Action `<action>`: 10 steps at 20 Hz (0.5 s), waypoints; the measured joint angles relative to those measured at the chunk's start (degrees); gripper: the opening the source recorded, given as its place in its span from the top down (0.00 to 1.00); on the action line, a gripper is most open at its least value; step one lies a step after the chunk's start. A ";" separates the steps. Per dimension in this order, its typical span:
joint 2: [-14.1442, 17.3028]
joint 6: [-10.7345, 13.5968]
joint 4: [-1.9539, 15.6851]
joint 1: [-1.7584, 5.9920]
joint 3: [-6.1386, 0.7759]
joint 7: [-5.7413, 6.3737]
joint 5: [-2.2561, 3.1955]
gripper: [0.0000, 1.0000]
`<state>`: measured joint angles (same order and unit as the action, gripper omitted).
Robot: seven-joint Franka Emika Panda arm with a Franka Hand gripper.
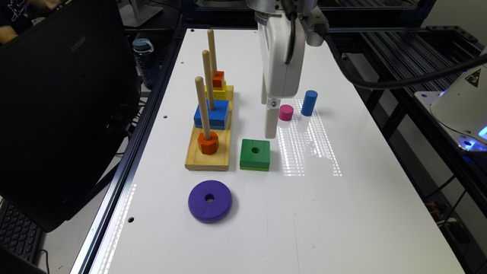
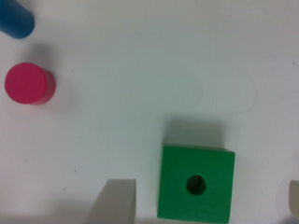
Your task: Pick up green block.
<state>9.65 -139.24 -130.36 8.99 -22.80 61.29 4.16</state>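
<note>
The green block (image 1: pixel 255 153) lies flat on the white table (image 1: pixel 342 213), a dark-green square with a round centre hole and a thin lime layer underneath. My gripper (image 1: pixel 266 118) hangs above the table just behind the block, toward the exterior view's right of its far edge. In the wrist view the green block (image 2: pixel 177 168) sits below and between the two fingers, closer to one pale finger (image 2: pixel 117 200) than to the other at the frame's edge. The gripper (image 2: pixel 205 186) is open and holds nothing.
A wooden peg stand (image 1: pixel 209 152) with three pegs carries orange, blue and yellow blocks at the exterior view's left of the green block. A purple ring (image 1: pixel 209 201) lies nearer the front. A pink cylinder (image 1: pixel 285 112) and a blue cylinder (image 1: pixel 309 102) stand behind the gripper.
</note>
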 joint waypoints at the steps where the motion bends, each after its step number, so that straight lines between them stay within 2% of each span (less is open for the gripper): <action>1: 0.00 0.00 0.02 0.00 0.00 0.00 0.00 0.00; 10: 0.01 0.00 0.45 0.01 0.03 0.00 0.01 0.00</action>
<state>9.66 -139.24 -129.92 9.00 -22.77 61.30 4.17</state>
